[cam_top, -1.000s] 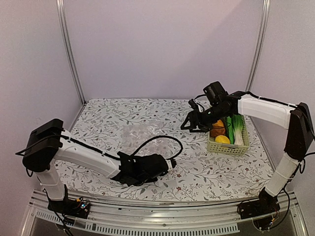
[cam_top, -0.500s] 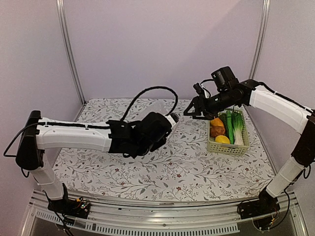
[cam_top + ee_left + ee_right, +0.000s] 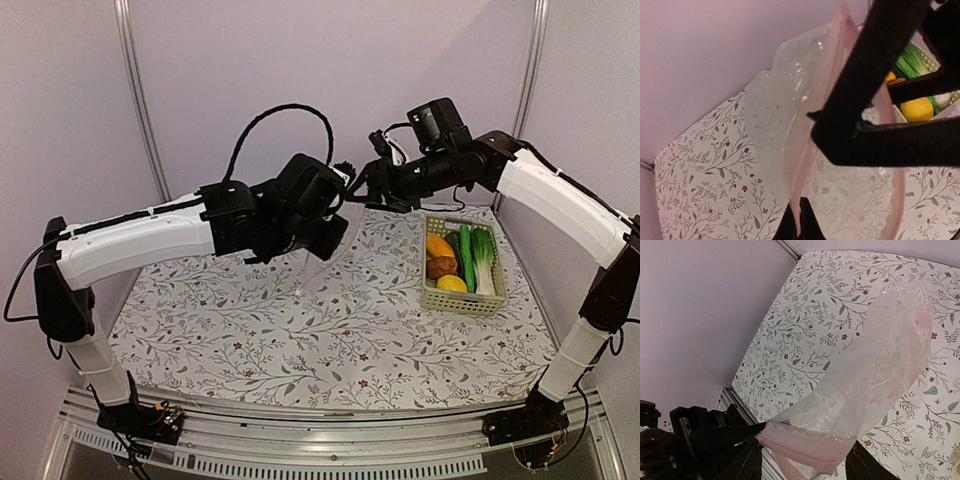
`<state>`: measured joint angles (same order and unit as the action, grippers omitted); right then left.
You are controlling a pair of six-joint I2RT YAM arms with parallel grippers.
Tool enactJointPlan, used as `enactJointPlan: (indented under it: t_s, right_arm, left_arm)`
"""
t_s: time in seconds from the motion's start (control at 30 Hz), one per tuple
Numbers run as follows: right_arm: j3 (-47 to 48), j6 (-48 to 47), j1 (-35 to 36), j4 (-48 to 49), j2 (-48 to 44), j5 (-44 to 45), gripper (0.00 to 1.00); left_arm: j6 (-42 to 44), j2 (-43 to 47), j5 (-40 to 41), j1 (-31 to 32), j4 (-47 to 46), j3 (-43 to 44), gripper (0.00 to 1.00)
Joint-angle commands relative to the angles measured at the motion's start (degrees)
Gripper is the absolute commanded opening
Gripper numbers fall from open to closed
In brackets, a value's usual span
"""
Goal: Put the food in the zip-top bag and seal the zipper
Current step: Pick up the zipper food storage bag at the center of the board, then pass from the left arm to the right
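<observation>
Left gripper [image 3: 338,190]: shut tight on the mouth edge of the zip-top bag [image 3: 314,258], arm raised high over the middle of the table [image 3: 250,340]. Right gripper [image 3: 373,184]: fingers parted, level with the left one and just beside it.

Overhead view. The bag hangs limp below the two grippers; whether its lower end touches the flowered cloth, I cannot tell. The food lies in the pale green basket [image 3: 465,303] at the table's right side, well apart from the bag: orange-yellow oval [image 3: 440,245], brown potato [image 3: 439,267], yellow lemon [image 3: 452,284], green cucumber [image 3: 466,262], white-stemmed leafy green [image 3: 485,262].

Left wrist view. Its own fingers are pinched together on the pink-tinted zipper [image 3: 799,170]. The bag mouth gapes in a loop. The right gripper's dark fingers cross close in front. Lemon and leafy green show beyond.

Right wrist view. The bag mouth faces the camera, its pink strip lying between the two parted fingers [image 3: 747,465]; contact cannot be told. The left gripper clamps the strip's left corner. The clear, crinkled body trails away above the cloth.
</observation>
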<state>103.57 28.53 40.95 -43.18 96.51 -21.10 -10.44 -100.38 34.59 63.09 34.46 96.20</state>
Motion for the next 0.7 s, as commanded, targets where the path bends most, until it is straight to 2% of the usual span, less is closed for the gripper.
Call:
enactJointPlan:
  t_s: [0.0, 0.23, 0.33, 0.47, 0.57, 0.6, 0.67]
  right_arm:
    - [3.0, 3.0, 0.8, -7.0, 3.4, 8.0, 0.54]
    - [6.1, 3.7, 3.0, -9.5, 4.0, 11.4, 0.57]
    - [5.7, 3.5, 3.1, -10.9, 4.6, 12.8, 0.48]
    - [4.8, 3.9, 3.2, -9.2, 4.6, 12.8, 0.46]
    - [4.5, 4.4, 3.2, -8.5, 4.7, 14.1, 0.11]
    - [4.5, 4.5, 3.2, -7.9, 5.0, 13.6, 0.01]
    - [4.7, 4.9, 3.2, -6.6, 5.6, 11.6, 0.00]
  left_arm:
    - [-3.8, -1.5, -1.1, -0.7, 2.5, 2.9, 0.00]
    - [-5.9, -4.0, 0.7, -1.3, 4.3, 7.3, 0.00]
    - [-6.7, -4.1, 0.7, -1.3, 4.3, 8.2, 0.00]
    - [-7.2, -4.1, 0.4, -1.6, 4.5, 8.5, 0.00]
    - [-7.9, -4.0, 0.6, -1.7, 5.2, 8.6, 0.02]
    - [-8.7, -4.0, 1.0, -1.6, 5.7, 8.5, 0.09]
    - [-10.3, -4.2, 1.7, -1.7, 6.3, 8.1, 0.27]
